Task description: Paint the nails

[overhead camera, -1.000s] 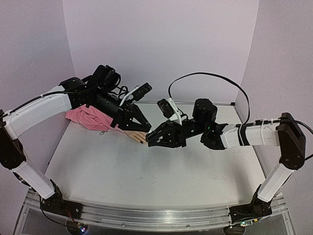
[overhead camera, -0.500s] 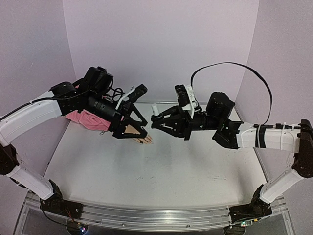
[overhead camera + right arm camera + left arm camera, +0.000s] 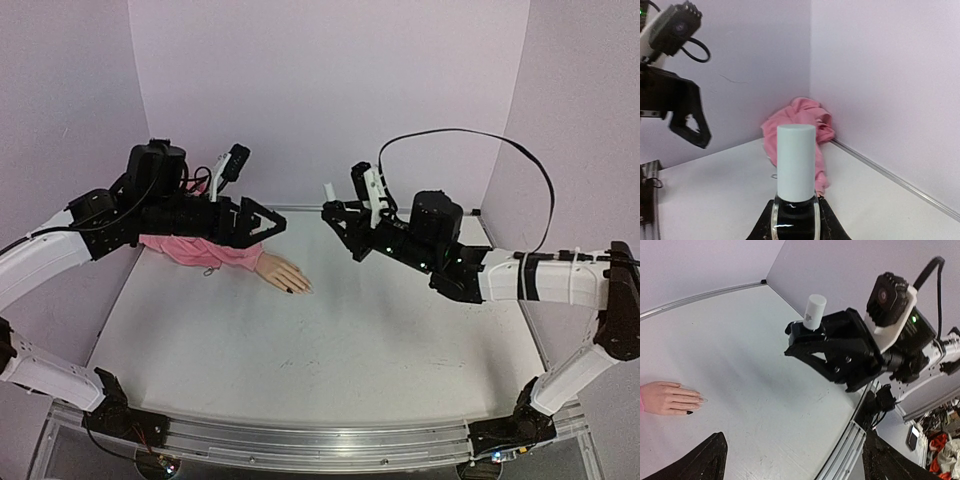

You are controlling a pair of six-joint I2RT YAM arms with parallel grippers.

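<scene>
Top view: left gripper [image 3: 265, 222] is hanging wide open at 10 o'clock, near the one mannequin hand [image 3: 278, 271]. Left wrist: nails [image 3: 690, 412] are lying at 9 o'clock, one dark. Right wrist: right gripper [image 3: 796, 222] is clamping the single white-capped bottle [image 3: 796, 165].

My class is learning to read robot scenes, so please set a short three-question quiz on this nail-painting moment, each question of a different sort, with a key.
1. True or false: the left gripper is shut on the mannequin hand.
2. What does the right gripper hold? A, a loose brush. B, a bottle with a white cap. C, the mannequin hand.
3. Fill in: in the left wrist view, one nail of the mannequin hand is painted ___, while its neighbour is pale.

Key: 1 false, the left gripper is open and clear of the hand; 2 B; 3 dark.
</scene>
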